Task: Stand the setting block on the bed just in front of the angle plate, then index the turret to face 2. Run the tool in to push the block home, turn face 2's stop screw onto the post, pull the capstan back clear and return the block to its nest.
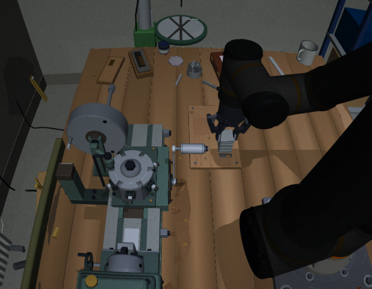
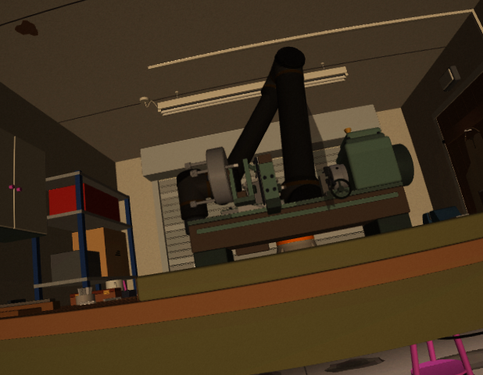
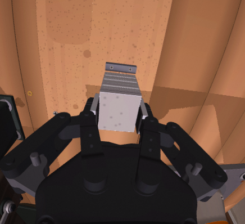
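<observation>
On the light wooden nest board [image 1: 215, 140] to the right of the lathe, my gripper [image 1: 227, 134] [image 3: 120, 113] is closed on the top of the grey setting block [image 1: 226, 143] [image 3: 120, 106], which stands upright over the board's right part. The block has a plain pale top and ribbed sides. The hexagonal turret [image 1: 131, 168] sits on the green slide to the left. The green angle plate [image 1: 75, 184] stands at the bed's far left. One capstan handle [image 1: 192, 148] points right toward the board.
The capstan handle's tip lies just left of the block. Small tools, a holder [image 1: 193, 70] and a mug [image 1: 307, 51] lie at the bench's back. The grey faceplate [image 1: 97, 127] stands behind the turret. My arm [image 1: 304, 186] covers the bench's right side.
</observation>
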Controlling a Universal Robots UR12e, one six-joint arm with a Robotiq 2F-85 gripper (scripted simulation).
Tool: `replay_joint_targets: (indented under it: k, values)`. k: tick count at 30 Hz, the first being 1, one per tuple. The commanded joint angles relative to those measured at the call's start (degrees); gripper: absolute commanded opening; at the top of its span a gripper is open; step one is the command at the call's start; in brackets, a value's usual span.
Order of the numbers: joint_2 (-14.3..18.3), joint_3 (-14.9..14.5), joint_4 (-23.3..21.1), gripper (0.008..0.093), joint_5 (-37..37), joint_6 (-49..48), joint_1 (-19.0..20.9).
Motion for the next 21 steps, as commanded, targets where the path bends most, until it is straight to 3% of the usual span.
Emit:
replay_joint_targets:
  k: [1, 21]
  values:
    - [0.03, -0.11, -0.19, 0.008, 0.0, 0.0, 0.0]
    - [0.91, 0.18, -1.29, 0.008, 0.0, 0.0, 0.0]
